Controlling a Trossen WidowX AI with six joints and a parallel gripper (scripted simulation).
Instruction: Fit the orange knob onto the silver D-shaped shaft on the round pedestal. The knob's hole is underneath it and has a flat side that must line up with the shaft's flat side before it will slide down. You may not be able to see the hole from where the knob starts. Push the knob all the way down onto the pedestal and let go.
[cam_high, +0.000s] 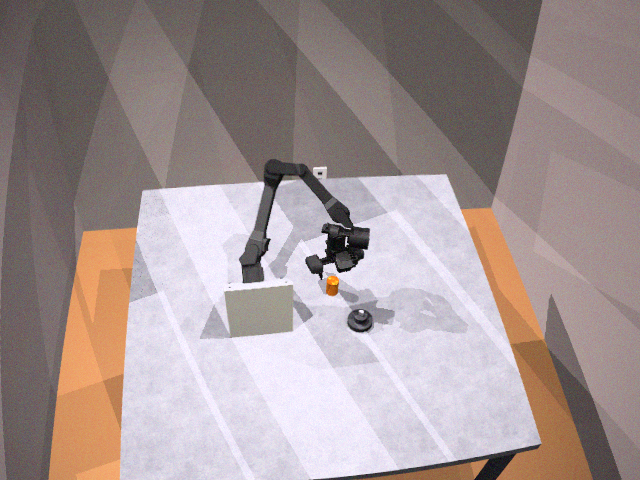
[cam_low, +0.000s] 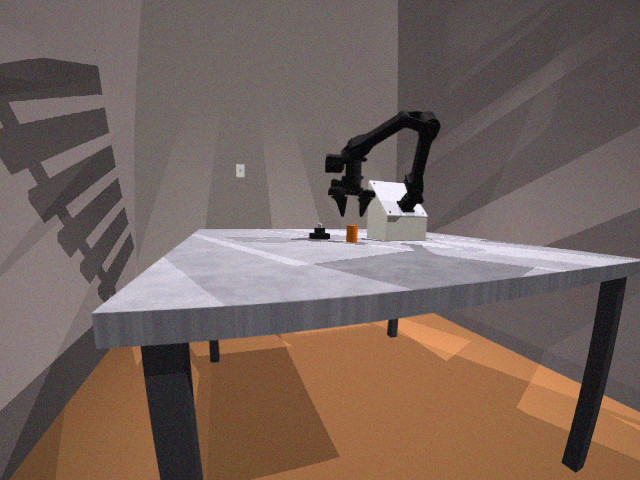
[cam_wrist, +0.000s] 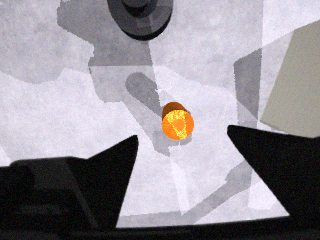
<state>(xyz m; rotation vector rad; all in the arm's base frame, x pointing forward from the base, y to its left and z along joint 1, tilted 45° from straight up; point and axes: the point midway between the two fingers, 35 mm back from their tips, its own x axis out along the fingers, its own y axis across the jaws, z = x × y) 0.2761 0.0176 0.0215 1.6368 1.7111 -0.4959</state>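
The orange knob (cam_high: 332, 285) (cam_low: 352, 233) (cam_wrist: 177, 125) stands upright on the grey table (cam_high: 258, 413) (cam_low: 232, 289). The round dark pedestal (cam_high: 360, 322) (cam_low: 319, 236) (cam_wrist: 140, 22) stands a short way from it, with the silver shaft (cam_high: 361, 312) (cam_low: 319, 225) sticking up; in the wrist view only part of the pedestal shows at the top edge. My gripper (cam_high: 330, 268) (cam_low: 352, 210) (cam_wrist: 181, 134) is open and empty. It hangs above the knob, fingers pointing down, one on each side of it in the wrist view. The knob's hole is hidden underneath.
A pale box (cam_high: 258, 312) (cam_low: 395, 224) (cam_wrist: 295, 95) with a sloped top stands by the arm's base, close to the knob. The table has dark legs and stands on an orange floor.
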